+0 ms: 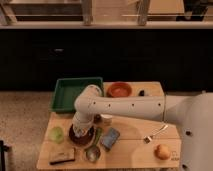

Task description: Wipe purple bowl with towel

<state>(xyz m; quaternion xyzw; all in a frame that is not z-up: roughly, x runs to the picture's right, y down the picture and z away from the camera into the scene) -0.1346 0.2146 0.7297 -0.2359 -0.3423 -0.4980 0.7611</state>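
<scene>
The claw [82, 131] sat low over the purple bowl [74, 139], and the arm [120, 107] covered only the back part of that bowl, so we saw its near rim and much of its dark inside. We could not make out the towel beneath the claw. The arm also hid the near right corner of the green tray [70, 92] and part of a small pale cup [106, 119]. The robot's body [200, 130] ran off the right and bottom edges. A small dark thing [142, 92] at the back of the counter [132, 135] was too small for us to name.
</scene>
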